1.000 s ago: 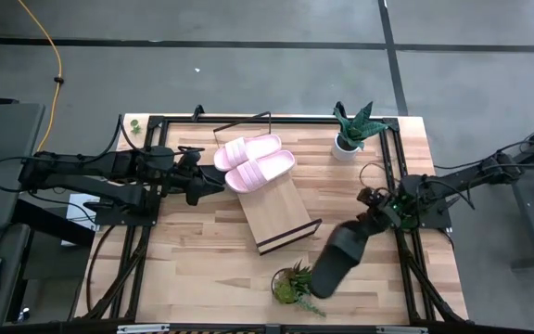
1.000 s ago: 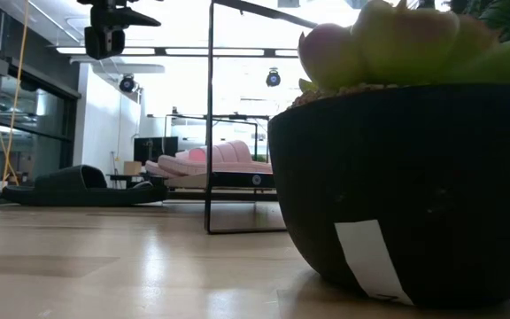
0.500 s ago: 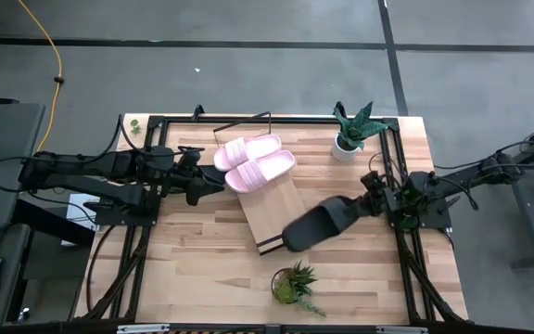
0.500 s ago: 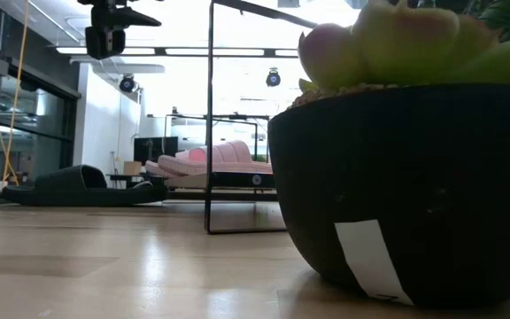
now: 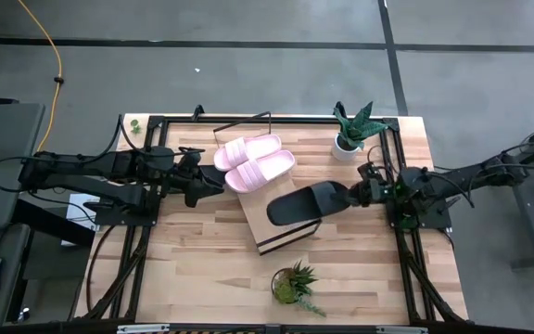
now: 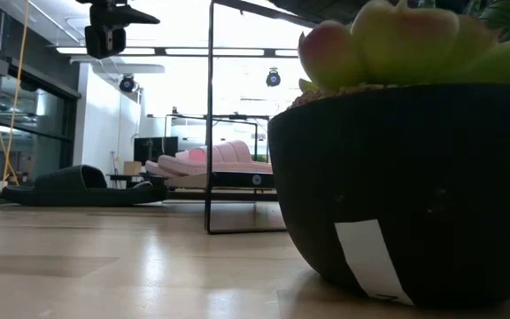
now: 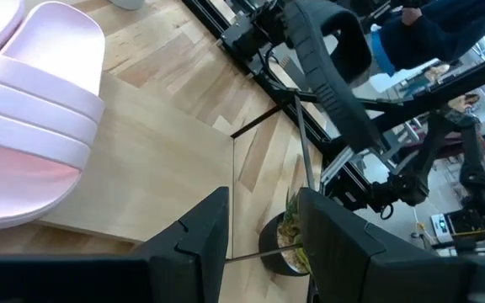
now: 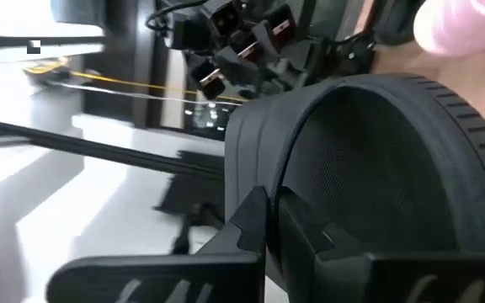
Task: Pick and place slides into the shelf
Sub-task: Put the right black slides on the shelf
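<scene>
Grey concrete floor surrounds your butcher-block tabletop (image 5: 202, 250), and the slanted light-wood shelf with dark edging and a thin black wire frame (image 5: 272, 219) sits near its middle, running from the far edge toward you.

You already have the two pale pink wide-strap slides (image 5: 254, 162) lying side by side on the upper end of that board, which leaves the lower half free. That is probably why your right gripper (image 5: 358, 195) carries the black open-toe slide (image 5: 306, 203) out over the board's right edge: its jaws are pressed together, pinching the strap end, so the heel leads toward the open space below the pink pair. From above you cannot tell whether the sole already touches the wood.

Your left gripper (image 5: 213, 184) waits just beside the pink slides at the shelf's left side, jaws partly spread and holding nothing, clear of the incoming sandal.

A second black slide (image 6: 82, 187) shows in the low view, lying flat on the table.

Keep an eye on the small dark-potted succulent (image 5: 293, 284) near the front edge and the white-potted spiky green plant (image 5: 350, 131) at the far right; both stand apart from the shelf.
</scene>
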`<state>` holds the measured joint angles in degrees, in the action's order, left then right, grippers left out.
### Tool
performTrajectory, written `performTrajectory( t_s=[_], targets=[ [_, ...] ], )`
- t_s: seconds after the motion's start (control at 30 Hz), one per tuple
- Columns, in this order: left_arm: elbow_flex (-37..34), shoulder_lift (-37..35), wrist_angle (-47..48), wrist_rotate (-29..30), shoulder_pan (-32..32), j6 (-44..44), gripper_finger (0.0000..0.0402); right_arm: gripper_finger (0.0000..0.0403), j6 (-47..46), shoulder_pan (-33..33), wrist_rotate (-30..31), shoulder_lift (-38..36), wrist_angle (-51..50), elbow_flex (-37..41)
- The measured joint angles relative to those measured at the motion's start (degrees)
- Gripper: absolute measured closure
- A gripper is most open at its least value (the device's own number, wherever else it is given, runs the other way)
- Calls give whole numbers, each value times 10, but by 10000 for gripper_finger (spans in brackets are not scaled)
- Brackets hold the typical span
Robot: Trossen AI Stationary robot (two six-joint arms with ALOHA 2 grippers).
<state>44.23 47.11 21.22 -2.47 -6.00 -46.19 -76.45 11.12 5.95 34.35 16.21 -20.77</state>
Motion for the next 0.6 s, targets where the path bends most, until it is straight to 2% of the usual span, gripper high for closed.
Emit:
performTrajectory(
  t_s=[0.23, 0.6],
  targets=[
    [0, 0, 0, -11, 0, 1, 269, 403, 45, -72, -63, 65, -72, -78],
    [0, 0, 0, -22, 0, 3, 269, 403, 79, -147, -85, 190, -169, -170]
  ],
)
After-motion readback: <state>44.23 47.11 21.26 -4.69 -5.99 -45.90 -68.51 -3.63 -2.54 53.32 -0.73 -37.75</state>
